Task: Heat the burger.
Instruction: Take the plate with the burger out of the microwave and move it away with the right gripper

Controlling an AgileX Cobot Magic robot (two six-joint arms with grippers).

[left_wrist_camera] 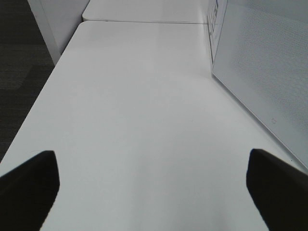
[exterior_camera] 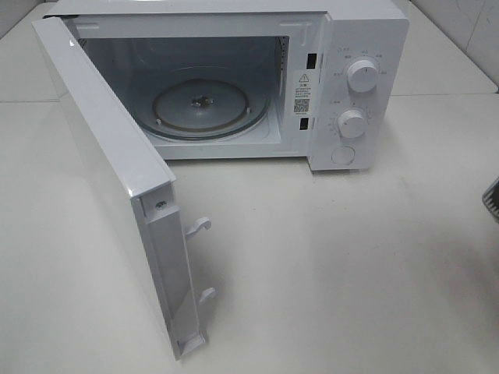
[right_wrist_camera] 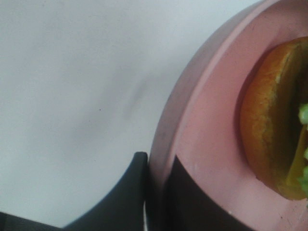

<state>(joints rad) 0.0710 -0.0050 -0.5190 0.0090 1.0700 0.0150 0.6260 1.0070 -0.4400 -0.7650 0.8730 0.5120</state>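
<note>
The white countertop microwave oven (exterior_camera: pixel 343 86) stands at the 12 o'clock end of the white table (exterior_camera: pixel 351 257) in the exterior high view, with its white hinged door (exterior_camera: pixel 109 179) swung fully open toward 7 o'clock. The cavity is exposed, and the round clear glass turntable (exterior_camera: pixel 207 109) lies flat on the cavity floor with nothing on it. The control panel at the 3 o'clock side of the cavity carries two round white knobs, the upper knob (exterior_camera: pixel 362 75) directly above the lower knob (exterior_camera: pixel 352 123), with a round white button (exterior_camera: pixel 343 155) below them. Two white latch hooks (exterior_camera: pixel 201 226) project from the free edge of the door. Neither arm can be made out clearly in this view. In the left wrist view, the left gripper (left_wrist_camera: pixel 154 185) has its two black fingers (left_wrist_camera: pixel 29 180) spread wide, well apart over bare table surface, holding nothing; the perforated white face of the open door stands just beside it. In the right wrist view, the right gripper (right_wrist_camera: pixel 156 185) is pressed together on the rim of the round pink plate (right_wrist_camera: pixel 202 125), one black finger under the rim and one on top of it. The small round burger with a golden-brown bun and green lettuce edge (right_wrist_camera: pixel 274 130) rests on this plate, inward of the gripped rim and not touching the fingers. The plate appears raised above the table, with a faint shadow on the surface below it.
</note>
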